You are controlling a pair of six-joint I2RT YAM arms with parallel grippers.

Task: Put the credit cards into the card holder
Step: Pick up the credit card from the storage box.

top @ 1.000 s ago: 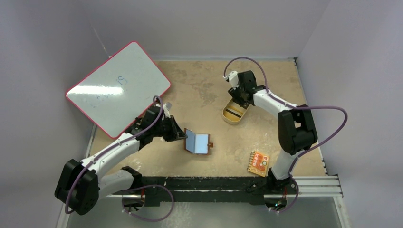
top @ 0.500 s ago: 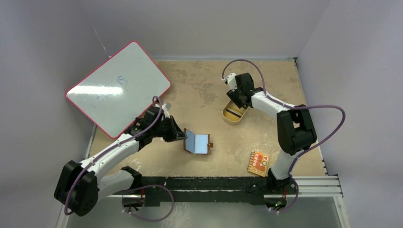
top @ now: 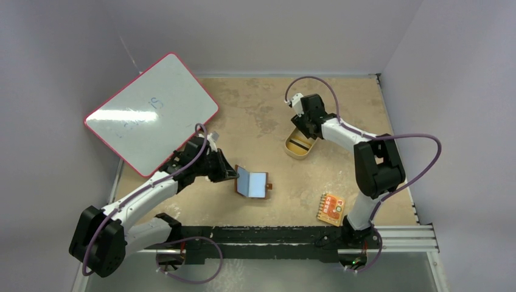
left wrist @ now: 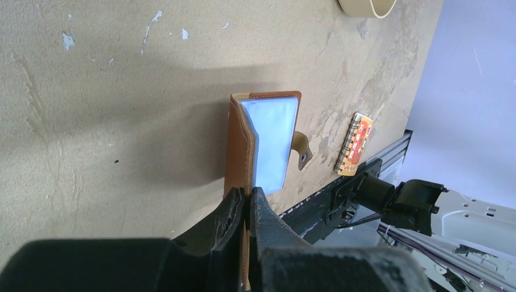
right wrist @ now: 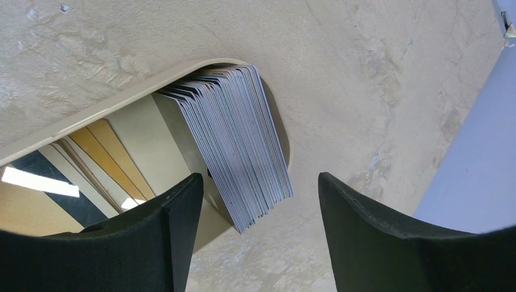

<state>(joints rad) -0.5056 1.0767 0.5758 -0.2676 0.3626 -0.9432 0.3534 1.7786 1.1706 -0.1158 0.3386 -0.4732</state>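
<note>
The card holder (top: 254, 184) lies open on the table as a brown wallet with bluish clear pockets. One flap stands upright, and my left gripper (top: 233, 173) is shut on that flap's edge (left wrist: 237, 146), its fingertips (left wrist: 247, 196) pressed together on the leather. The credit cards (right wrist: 237, 140) lean as a fanned stack inside a tan oval dish (right wrist: 122, 100). In the top view they are hidden under my right gripper. My right gripper (right wrist: 258, 188) hovers open just above the stack's near end, touching nothing.
An orange-red patterned notebook (top: 331, 208) lies near the front right, close to the black rail (top: 292, 234). A red-framed whiteboard (top: 149, 112) leans at the back left. The dish (top: 292, 152) sits in the right half of the table, behind the wallet.
My right gripper has shifted slightly over the dish and its jaws have opened wider. The left arm and the wallet have stayed still.
</note>
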